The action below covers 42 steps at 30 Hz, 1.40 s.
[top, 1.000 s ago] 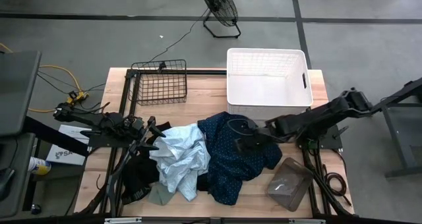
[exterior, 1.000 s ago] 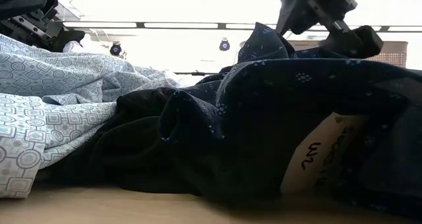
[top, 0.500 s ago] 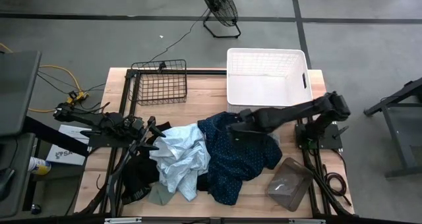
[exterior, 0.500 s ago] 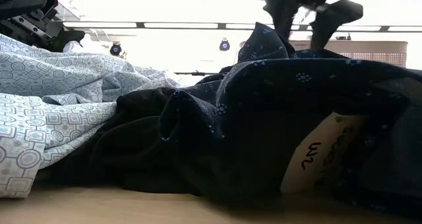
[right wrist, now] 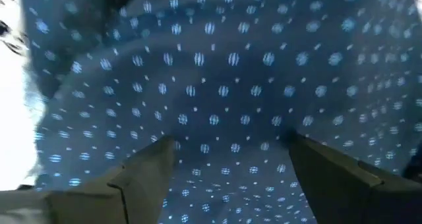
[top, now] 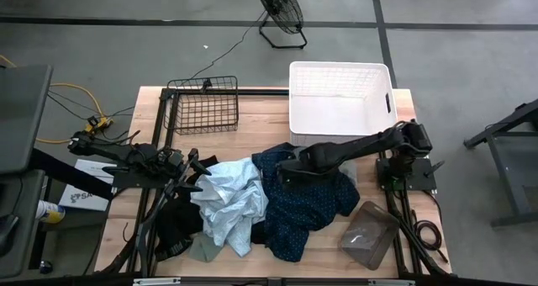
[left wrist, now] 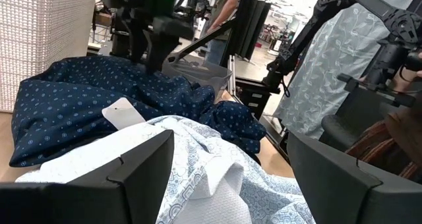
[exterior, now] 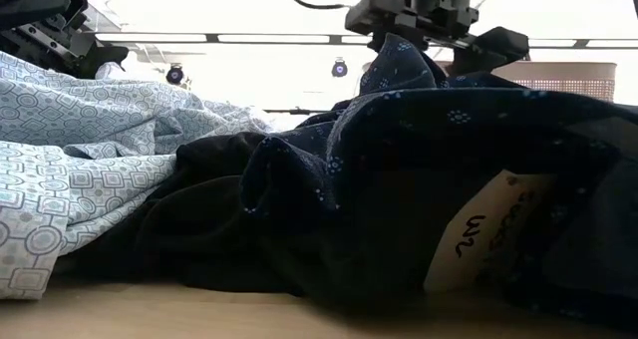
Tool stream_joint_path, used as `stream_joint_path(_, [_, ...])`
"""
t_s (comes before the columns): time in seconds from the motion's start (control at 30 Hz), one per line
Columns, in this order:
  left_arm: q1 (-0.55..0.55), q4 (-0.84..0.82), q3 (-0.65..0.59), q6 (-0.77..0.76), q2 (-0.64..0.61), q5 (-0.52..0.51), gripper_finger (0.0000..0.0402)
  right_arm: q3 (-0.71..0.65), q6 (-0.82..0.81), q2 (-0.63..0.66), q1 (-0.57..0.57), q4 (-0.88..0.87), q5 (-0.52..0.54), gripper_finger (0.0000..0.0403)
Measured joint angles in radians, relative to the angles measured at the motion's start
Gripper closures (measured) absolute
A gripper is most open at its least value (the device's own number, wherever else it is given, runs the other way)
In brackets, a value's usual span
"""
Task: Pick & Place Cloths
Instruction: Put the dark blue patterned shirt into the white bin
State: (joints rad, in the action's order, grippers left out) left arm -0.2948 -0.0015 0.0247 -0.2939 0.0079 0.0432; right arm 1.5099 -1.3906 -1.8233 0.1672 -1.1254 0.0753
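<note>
right gripper (top: 286, 170) has swung over navy shirt (top: 311, 203).

A robotics lab or workshop: a wooden desk (top: 261, 126) on bare grey concrete floor (top: 126, 50) with taped lines, a floor fan (top: 280, 8), trailing yellow cables (top: 71, 92), and equipment racks (left wrist: 254, 26) behind.

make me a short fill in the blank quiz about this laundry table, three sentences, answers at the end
1. The right gripper hovers with open fingers over the dotted ____ shirt.
2. The left gripper waits at the edge of the pale ____ patterned shirt.
3. The white laundry basket holds ____ cloths so far.

Missing words: navy; blue; no
</note>
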Motion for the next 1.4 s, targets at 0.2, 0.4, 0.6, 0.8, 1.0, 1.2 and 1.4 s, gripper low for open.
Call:
stream_joint_path(0.2, [0.000,0.000,0.000,0.000,0.000,0.000,0.0112,0.001,0.151,-0.001,0.009,0.042,0.006,0.0110])
stream_joint_path(0.4, [0.000,0.000,0.000,0.000,0.000,0.000,0.0112,0.001,0.111,-0.001,0.018,0.024,0.025,0.0110])
stream_joint_path(0.6, [0.000,0.000,0.000,0.000,0.000,0.000,0.0112,0.001,0.079,-0.001,0.031,-0.021,0.062,0.0078])
stream_joint_path(0.8, [0.000,0.000,0.000,0.000,0.000,0.000,0.0112,-0.010,0.063,-0.001,0.032,-0.017,0.078,0.0010])
stream_joint_path(1.0, [0.000,0.000,0.000,0.000,0.000,0.000,0.0112,-0.060,-0.013,-0.001,0.020,0.041,0.102,0.0025])
stream_joint_path(1.2, [0.000,0.000,0.000,0.000,0.000,0.000,0.0112,-0.106,-0.023,-0.001,0.009,0.061,0.099,0.0071])
stream_joint_path(1.4, [0.000,0.000,0.000,0.000,0.000,0.000,0.0112,-0.140,-0.004,0.000,0.007,0.115,0.067,0.0146])
